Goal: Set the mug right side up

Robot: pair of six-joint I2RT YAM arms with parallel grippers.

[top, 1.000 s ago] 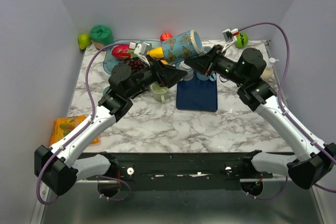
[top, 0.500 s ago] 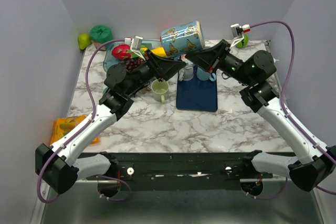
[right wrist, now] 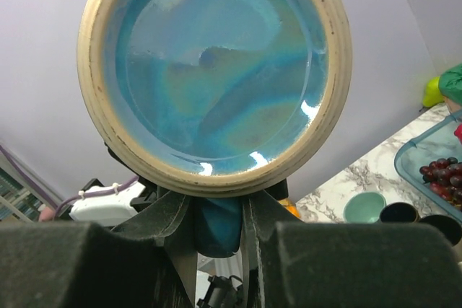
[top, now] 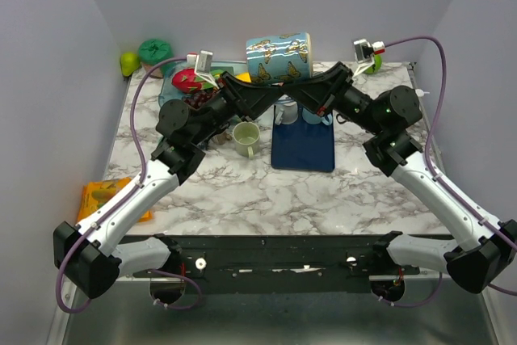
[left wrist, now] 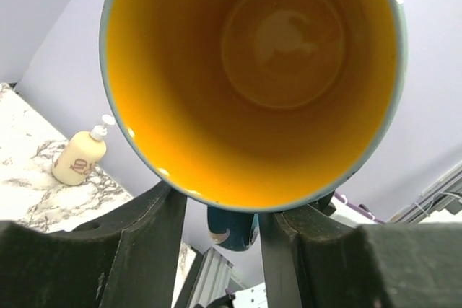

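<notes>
The mug (top: 279,56), blue with butterflies and yellow inside, hangs on its side in the air above the back of the table, handle down. Its mouth faces my left gripper (top: 273,93), and the left wrist view looks straight into the mug (left wrist: 253,84). The teal handle (left wrist: 231,229) sits between the left gripper's (left wrist: 222,203) fingers, whose tips are hidden behind the rim. My right gripper (top: 300,91) comes from the other side. In the right wrist view the mug's glazed base (right wrist: 216,70) fills the frame, and the right gripper (right wrist: 216,203) is shut on the handle (right wrist: 216,225).
Below the mug lie a dark blue mat (top: 303,147) and a small green cup (top: 246,139). A teal tray (top: 171,86) with fruit stands at the back left, an orange packet (top: 101,197) at the left edge, a lotion bottle (top: 414,107) at the right wall.
My right arm has lifted the mug higher and levelled it from a tilt. The left gripper's fingers have closed in around the handle from wide open.
</notes>
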